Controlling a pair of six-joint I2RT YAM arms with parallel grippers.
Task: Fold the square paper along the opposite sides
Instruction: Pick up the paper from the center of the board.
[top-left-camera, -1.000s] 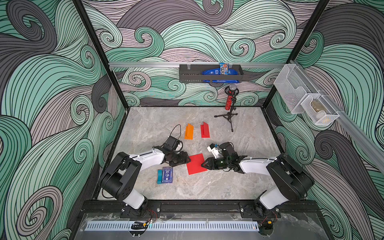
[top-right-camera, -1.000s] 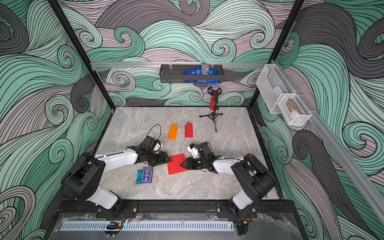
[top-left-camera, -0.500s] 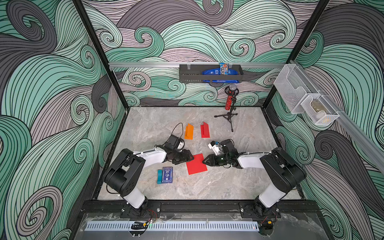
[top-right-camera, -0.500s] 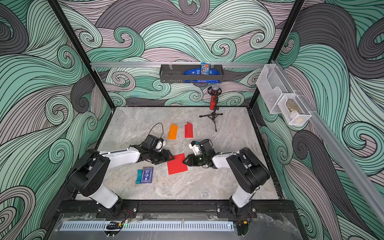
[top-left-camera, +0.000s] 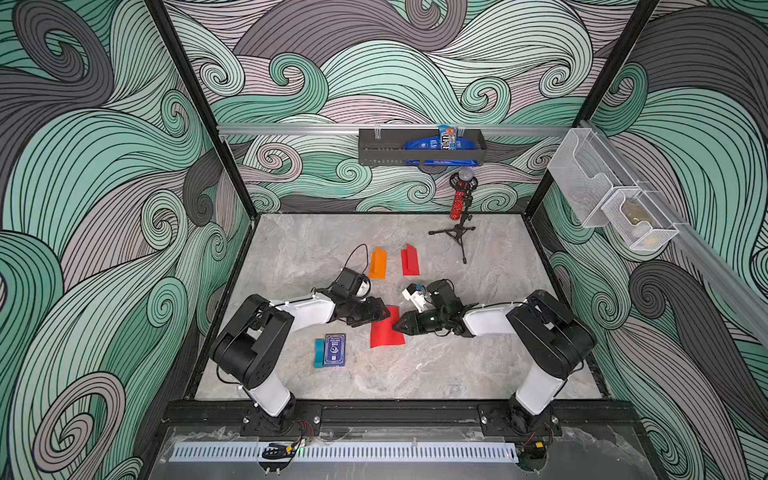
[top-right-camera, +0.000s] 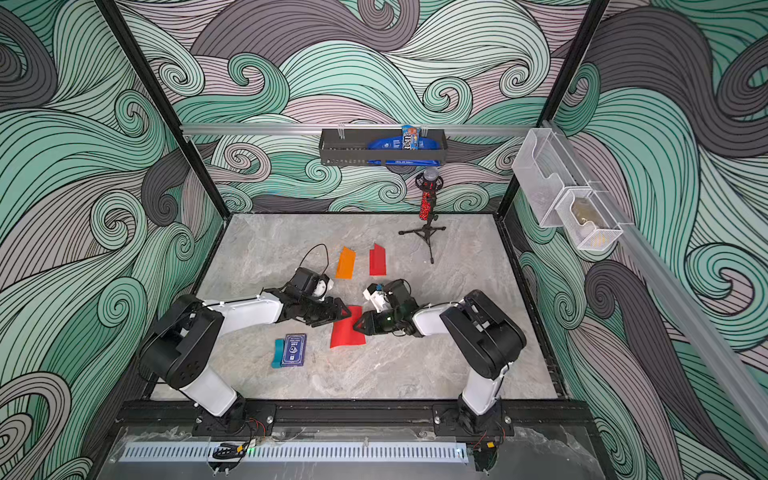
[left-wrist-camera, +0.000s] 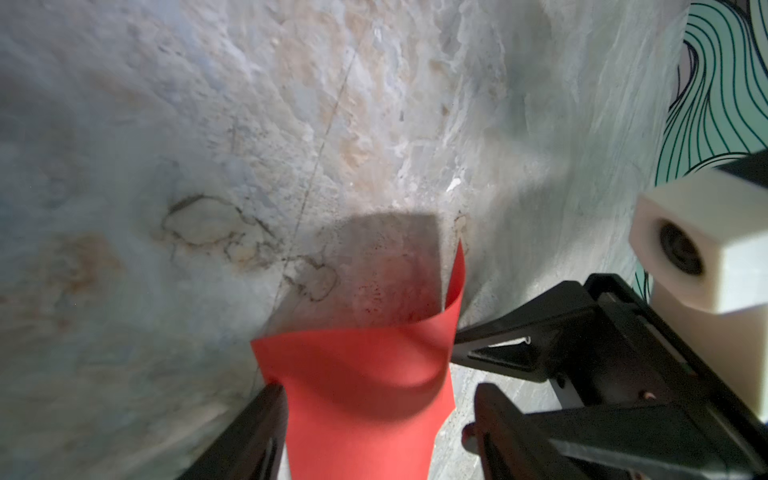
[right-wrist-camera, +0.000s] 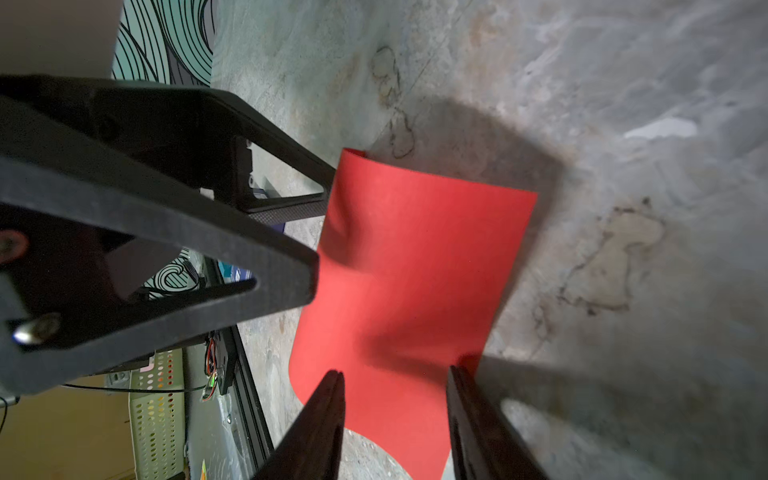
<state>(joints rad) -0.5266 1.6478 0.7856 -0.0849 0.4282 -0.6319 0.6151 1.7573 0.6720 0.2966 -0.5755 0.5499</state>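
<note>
The red square paper (top-left-camera: 386, 332) (top-right-camera: 347, 333) lies mid-table, bowed upward between my two grippers. My left gripper (top-left-camera: 383, 316) (top-right-camera: 345, 312) comes in low from the left at the paper's far left edge. In the left wrist view the paper (left-wrist-camera: 365, 382) runs between the open jaws of the left gripper (left-wrist-camera: 374, 424), and its far edge curls up. My right gripper (top-left-camera: 397, 326) (top-right-camera: 358, 326) faces it from the right. Its jaws are also open, and the right gripper (right-wrist-camera: 395, 411) straddles the near edge of the paper (right-wrist-camera: 415, 257). Neither gripper pinches the sheet.
A folded orange paper (top-left-camera: 378, 264) and a folded red paper (top-left-camera: 410, 262) stand just behind the grippers. A blue card box (top-left-camera: 334, 350) with a teal piece (top-left-camera: 319, 353) lies front left. A microphone on a tripod (top-left-camera: 457, 224) stands at the back.
Both grippers have closed in on the paper from either side. The sheet now looks narrower and bowed. The right jaws have narrowed slightly.
</note>
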